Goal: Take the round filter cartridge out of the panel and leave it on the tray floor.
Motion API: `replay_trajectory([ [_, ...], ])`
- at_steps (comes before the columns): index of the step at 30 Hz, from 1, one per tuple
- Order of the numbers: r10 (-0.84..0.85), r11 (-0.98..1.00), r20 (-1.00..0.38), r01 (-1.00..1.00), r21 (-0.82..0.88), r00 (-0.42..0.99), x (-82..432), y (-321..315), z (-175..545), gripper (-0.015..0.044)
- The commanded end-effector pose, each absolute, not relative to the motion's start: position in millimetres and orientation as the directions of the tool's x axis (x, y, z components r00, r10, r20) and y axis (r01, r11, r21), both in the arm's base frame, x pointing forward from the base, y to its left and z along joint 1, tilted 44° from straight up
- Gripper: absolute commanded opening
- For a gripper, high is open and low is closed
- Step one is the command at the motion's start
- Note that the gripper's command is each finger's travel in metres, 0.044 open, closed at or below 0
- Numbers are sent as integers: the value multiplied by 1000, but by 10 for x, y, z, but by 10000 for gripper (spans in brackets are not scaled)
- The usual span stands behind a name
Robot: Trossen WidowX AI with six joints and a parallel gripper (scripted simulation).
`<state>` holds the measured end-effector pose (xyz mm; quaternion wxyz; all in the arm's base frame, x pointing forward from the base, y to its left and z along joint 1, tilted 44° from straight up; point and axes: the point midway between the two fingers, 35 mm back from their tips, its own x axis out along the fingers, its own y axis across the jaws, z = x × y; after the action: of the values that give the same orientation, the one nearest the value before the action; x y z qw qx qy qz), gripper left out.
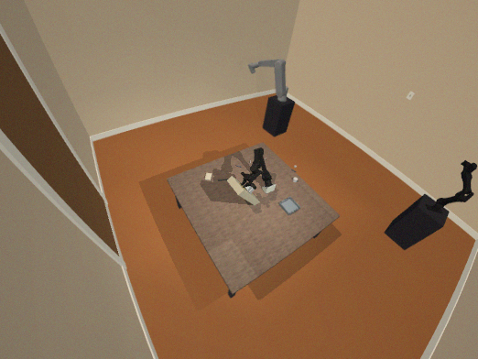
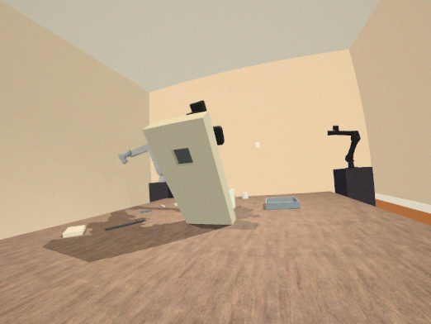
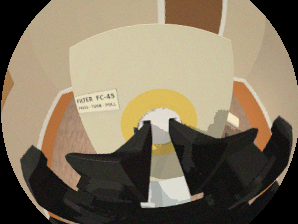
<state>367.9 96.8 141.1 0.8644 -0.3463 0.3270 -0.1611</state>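
Observation:
The service panel (image 1: 243, 190) (image 2: 202, 190) (image 3: 150, 60) is a cream slab that leans on the table. In the wrist view its front shows a label and a yellow ring around the cartridge. The filter cartridge (image 3: 161, 131) is a white round face inside that ring; how deep it sits cannot be told, and the fingers partly hide it and its slots. My gripper (image 3: 159, 123) is shut on the cartridge, with its fingertips at the two sides of the face. The tray (image 1: 289, 206) (image 2: 281, 206) is a shallow blue-grey box on the table, away from the panel.
A cream block (image 1: 209, 176) (image 2: 74, 231) and a dark rod (image 2: 125, 225) lie on the panel's other side. A white piece (image 1: 269, 188) stands between the panel and the tray. A small white cup (image 1: 295, 179) (image 2: 245, 195) stands near the table edge. Two other arms stand off the table.

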Motion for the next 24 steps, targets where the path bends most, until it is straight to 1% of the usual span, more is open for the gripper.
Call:
replay_trajectory([
  [1,-510,653,-459,-20,-757,727,3727,921,1376,0],
  [6,-510,706,-459,49,-706,727,3734,916,1372,0],
  [24,-510,708,-459,52,-704,727,3734,915,1372,0],
])
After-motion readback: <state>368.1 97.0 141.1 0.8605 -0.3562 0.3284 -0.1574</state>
